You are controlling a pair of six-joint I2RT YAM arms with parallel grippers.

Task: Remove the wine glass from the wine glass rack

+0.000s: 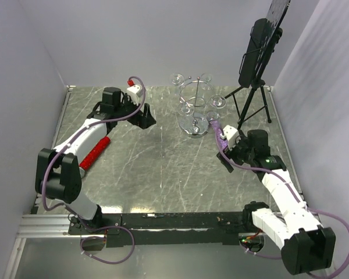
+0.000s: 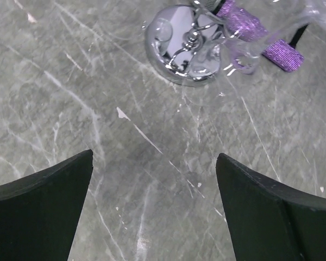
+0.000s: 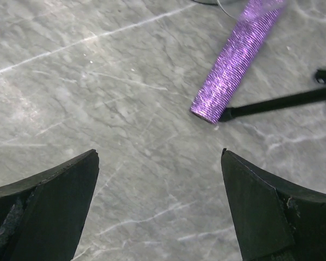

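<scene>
The marbled table [image 1: 163, 168] bears the wine glass rack [image 1: 193, 125], a purple rod [image 3: 233, 65], a tripod [image 1: 256, 86] and seemingly a red rod [image 1: 96, 152]

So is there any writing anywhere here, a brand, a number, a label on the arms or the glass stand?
No text can be read in any view. The wine glass rack, the black tripod stand, the purple glittery tube and the table carry no visible words, numbers or signs.
</scene>
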